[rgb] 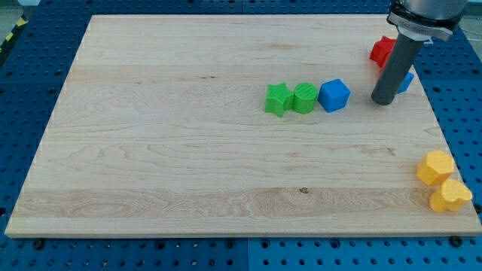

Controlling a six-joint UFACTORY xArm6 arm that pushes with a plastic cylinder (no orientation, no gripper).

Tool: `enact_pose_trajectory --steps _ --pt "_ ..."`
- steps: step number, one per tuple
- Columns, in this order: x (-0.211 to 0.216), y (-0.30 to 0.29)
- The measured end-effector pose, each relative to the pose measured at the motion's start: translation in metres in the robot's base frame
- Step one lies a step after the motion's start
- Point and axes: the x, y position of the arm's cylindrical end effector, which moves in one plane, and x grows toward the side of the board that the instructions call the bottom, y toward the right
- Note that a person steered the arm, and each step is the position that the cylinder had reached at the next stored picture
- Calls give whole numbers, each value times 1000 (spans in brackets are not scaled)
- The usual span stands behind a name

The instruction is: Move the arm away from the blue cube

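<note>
Blue cube (pixel 334 95), one corner toward the view's bottom, sits left of my tip (pixel 382 100), a jawless tool

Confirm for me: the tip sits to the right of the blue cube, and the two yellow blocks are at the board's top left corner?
Not quite. My tip is right of the blue cube, but the camera view shows the two yellow blocks at the board's bottom right corner.

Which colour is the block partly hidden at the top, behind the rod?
Red, seen in the camera view, beside my tip.
</note>
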Motion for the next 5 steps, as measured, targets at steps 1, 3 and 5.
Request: enact_pose_trajectory --steps 1,3,5 --pt "18 8" --pt "30 38" --pt "30 97"
